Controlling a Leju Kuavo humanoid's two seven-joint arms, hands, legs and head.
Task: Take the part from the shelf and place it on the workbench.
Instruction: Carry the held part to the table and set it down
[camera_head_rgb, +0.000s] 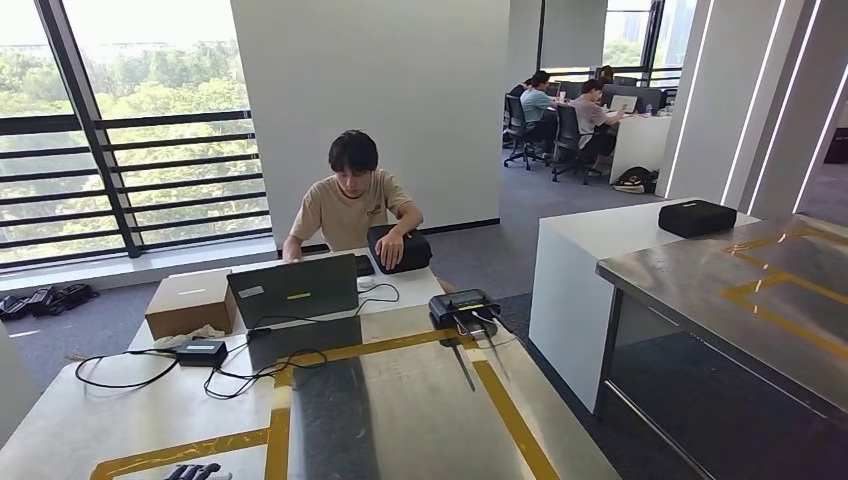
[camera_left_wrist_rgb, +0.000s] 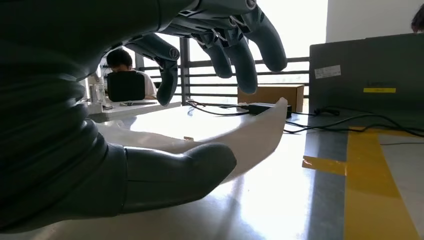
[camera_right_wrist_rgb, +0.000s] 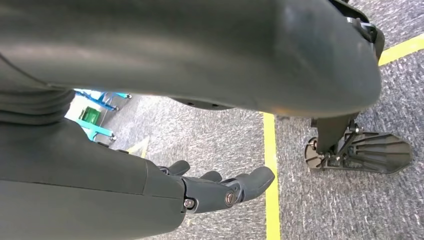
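On my left wrist feed, the left hand (camera_left_wrist_rgb: 165, 100) sits low over the table (camera_left_wrist_rgb: 280, 200), and the white part (camera_left_wrist_rgb: 250, 135) lies between its thumb and its fingers (camera_left_wrist_rgb: 245, 60). The part is a thin, curved white piece. The thumb lies along the part's near edge and seems to touch it; the fingers arch above with a clear gap, so I cannot tell whether I have a real hold on it or whether it simply rests on the metal top. On the head feed I see just the dark fingertips of that hand (camera_head_rgb: 195, 471) at the bottom edge, over the table (camera_head_rgb: 400, 420), between strips of yellow tape (camera_head_rgb: 275, 430).

My right hand (camera_right_wrist_rgb: 220, 190) hangs at the robot's side above grey carpet (camera_right_wrist_rgb: 220, 135) with a yellow line (camera_right_wrist_rgb: 270, 175) across it. Its fingers are loosely extended and apart, with nothing in them.

Farther back on the table stand a grey laptop (camera_head_rgb: 293, 289), a cardboard box (camera_head_rgb: 190, 302), a black power brick (camera_head_rgb: 201, 352) with loose cables (camera_head_rgb: 130, 380), and a small black device (camera_head_rgb: 462, 305) near the far corner. A person (camera_head_rgb: 350, 205) sits behind the laptop with one hand resting on a black case (camera_head_rgb: 398, 249). To the right, a second steel table (camera_head_rgb: 760, 290) stands apart, across a gap.
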